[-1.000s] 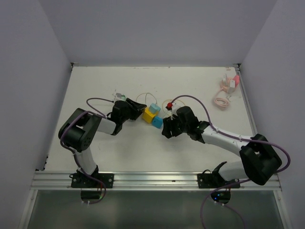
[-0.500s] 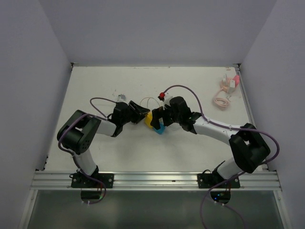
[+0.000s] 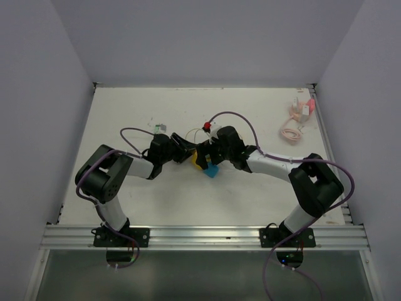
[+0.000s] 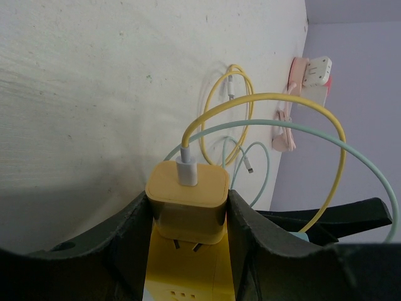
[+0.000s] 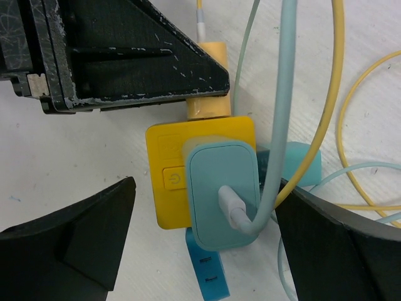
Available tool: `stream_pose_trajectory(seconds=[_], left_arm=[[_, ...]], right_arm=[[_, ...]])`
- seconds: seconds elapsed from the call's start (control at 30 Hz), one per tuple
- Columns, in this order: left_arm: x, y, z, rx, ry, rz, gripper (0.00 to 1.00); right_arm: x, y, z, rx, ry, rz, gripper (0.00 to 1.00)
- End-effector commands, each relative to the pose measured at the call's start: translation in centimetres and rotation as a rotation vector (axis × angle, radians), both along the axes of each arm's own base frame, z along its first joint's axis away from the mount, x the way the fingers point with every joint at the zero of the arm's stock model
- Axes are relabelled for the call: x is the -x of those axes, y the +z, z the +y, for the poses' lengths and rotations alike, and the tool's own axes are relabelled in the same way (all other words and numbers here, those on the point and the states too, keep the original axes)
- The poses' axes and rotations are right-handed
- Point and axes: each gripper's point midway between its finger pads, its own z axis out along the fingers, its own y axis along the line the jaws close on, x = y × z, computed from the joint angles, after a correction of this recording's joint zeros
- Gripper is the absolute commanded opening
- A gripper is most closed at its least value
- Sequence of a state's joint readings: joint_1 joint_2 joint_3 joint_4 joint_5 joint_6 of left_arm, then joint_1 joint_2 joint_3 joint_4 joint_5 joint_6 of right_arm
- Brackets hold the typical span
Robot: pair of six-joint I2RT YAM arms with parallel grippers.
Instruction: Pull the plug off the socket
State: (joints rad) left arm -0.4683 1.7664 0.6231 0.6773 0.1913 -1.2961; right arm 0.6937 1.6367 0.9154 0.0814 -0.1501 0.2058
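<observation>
Gripping the yellow plug (image 4: 188, 188) by its sides, my left end effector (image 3: 183, 149) has it part-seated, prongs showing, in the yellow socket (image 5: 164, 182). My right end effector (image 5: 203, 207) stands wide open astride that socket and its teal plug (image 5: 222, 194). Plug and socket share one axis, lying flat along the white surface (image 4: 75, 75). The walls stand well apart.

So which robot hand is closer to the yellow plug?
Left. The left gripper clamps the yellow plug between its jaws. The right gripper hangs open around the yellow socket and the teal plug, beside the yellow plug, not touching it.
</observation>
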Motion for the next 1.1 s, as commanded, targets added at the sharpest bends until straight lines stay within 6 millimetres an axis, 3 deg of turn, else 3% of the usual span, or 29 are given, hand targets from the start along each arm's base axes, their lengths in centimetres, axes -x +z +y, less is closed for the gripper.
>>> stream_pose_trajectory(seconds=[0.0, 0.2, 0.27, 0.4, 0.47, 0.5, 0.6, 0.87, 1.07], left_arm=[[-0.1, 2.1, -1.0, 0.005, -0.043, -0.059, 0.0], [-0.1, 2.0, -1.1, 0.0, -0.043, -0.061, 0.0], [-0.3, 2.1, -1.1, 0.0, -0.041, -0.063, 0.0], [-0.5, 2.4, -1.3, 0.003, -0.039, -0.071, 0.0], [-0.5, 2.5, -1.3, 0.003, -0.036, -0.073, 0.0], [-0.7, 2.7, -1.3, 0.004, -0.032, -0.079, 0.0], [-1.0, 2.8, -0.9, 0.001, -0.015, -0.088, 0.0], [-2.8, 3.3, 0.8, 0.008, 0.039, -0.12, 0.0], [-4.2, 3.9, 2.5, 0.012, 0.103, -0.153, 0.0]], right_arm=[[-1.2, 1.2, 1.1, -0.014, 0.024, -0.065, 0.92], [-0.4, 0.9, 1.8, -0.027, 0.069, -0.051, 0.83], [0.1, 0.8, 2.1, -0.017, 0.085, -0.049, 0.75], [0.6, 0.2, 2.0, 0.015, 0.092, -0.042, 0.54], [0.6, -0.2, 1.3, 0.039, 0.074, -0.034, 0.36], [0.8, -0.3, 1.1, 0.045, 0.071, -0.033, 0.2], [1.5, -1.0, 0.2, 0.073, 0.066, -0.017, 0.0], [4.6, -3.2, -2.3, 0.185, 0.121, 0.092, 0.0], [5.6, -3.7, -3.5, 0.228, 0.117, 0.13, 0.0]])
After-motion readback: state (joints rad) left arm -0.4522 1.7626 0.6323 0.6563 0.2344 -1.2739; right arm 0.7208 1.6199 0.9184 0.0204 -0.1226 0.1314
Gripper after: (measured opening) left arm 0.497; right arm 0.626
